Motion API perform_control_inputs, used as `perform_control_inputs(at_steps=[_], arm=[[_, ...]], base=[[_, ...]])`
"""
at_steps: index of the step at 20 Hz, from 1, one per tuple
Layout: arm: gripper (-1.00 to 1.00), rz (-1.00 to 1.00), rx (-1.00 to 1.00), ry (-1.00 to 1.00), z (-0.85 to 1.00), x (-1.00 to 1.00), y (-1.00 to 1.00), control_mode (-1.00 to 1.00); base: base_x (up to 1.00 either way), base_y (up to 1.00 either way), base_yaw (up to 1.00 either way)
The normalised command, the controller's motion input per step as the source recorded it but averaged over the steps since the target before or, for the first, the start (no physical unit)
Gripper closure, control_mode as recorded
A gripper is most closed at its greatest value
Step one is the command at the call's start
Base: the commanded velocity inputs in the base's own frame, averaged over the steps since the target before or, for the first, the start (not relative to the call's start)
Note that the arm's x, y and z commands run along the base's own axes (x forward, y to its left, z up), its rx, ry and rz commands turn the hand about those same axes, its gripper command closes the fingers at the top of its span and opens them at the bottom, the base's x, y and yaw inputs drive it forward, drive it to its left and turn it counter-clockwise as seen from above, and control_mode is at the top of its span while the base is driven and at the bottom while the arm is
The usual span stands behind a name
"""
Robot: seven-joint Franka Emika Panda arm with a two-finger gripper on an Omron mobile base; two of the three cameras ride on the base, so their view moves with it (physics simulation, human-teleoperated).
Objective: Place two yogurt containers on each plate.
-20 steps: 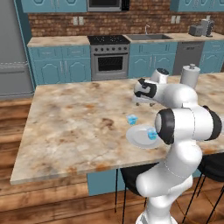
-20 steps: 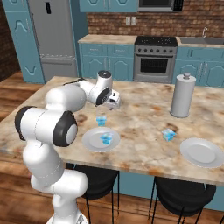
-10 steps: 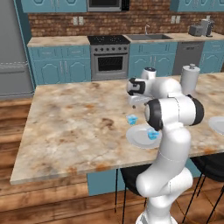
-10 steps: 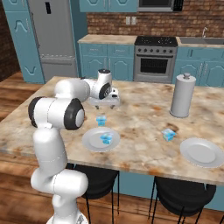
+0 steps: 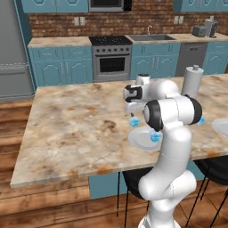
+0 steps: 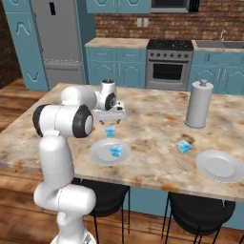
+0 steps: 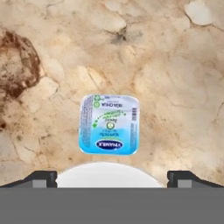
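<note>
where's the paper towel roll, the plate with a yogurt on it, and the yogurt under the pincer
paper towel roll (image 6: 198, 106), right base view, middle of its side
plate (image 6: 98, 153), right base view, bare left part, beside its yogurt
yogurt under the pincer (image 7: 109, 124), hand view, centre of its printed lid

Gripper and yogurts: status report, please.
Gripper open, empty, above a yogurt cup on the counter. One cup on near plate. Far plate bare; another cup beside it. Nothing in the way.

A small bright-blue translucent yogurt cup (image 7: 109, 124) has a white-and-pale-blue printed lid with a dark-blue logo. The mottled beige-and-brown marble countertop (image 7: 166, 78) carries a rust-brown blotch. A round pale grey-white plate (image 6: 101, 153) is plain.
</note>
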Motion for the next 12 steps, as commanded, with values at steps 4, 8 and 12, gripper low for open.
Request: perform_control_inputs(at_steps=[4,8,12], arm=[[-1.00,-0.02,0.00,0.01,-0.21,0.00,0.26,-1.00],[-1.00,-0.01,-0.01,0.02,-0.21,0.11,0.05,-1.00],[-1.00,0.00,-0.02,0.01,-0.21,0.12,0.00,-1.00]], base=[[0.00,0.00,0.00],[0.00,0.00,0.00],[0.00,0.00,0.00]])
